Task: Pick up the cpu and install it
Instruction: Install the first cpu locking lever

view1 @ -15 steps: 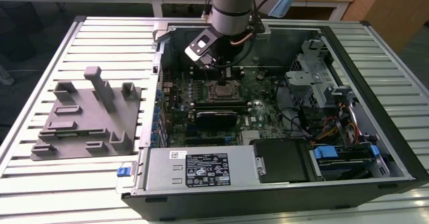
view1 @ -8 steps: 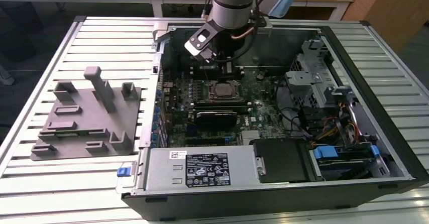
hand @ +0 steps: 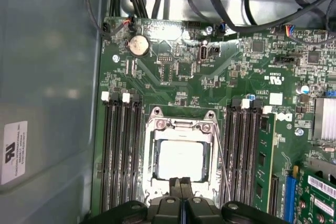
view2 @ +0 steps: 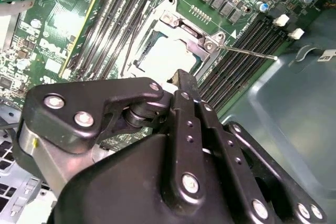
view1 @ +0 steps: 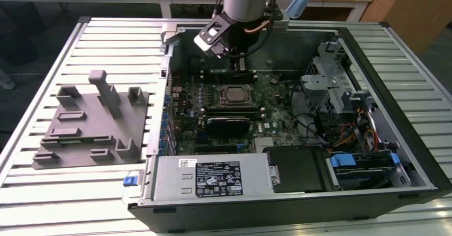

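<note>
first wrist view: claw (hand: 181, 181) closed tight, empty, above cpu (hand: 181, 160) seated between memory slots (hand: 122, 150).

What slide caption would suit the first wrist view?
Shiny silver square cpu lies in the metal-framed motherboard socket, black gripper at its edge, fingers shut.

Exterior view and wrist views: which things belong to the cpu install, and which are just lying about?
Job: cpu lying in the socket; gripper close to it.
Lying about: grey fixture block on the table; power supply; memory slots.
</note>
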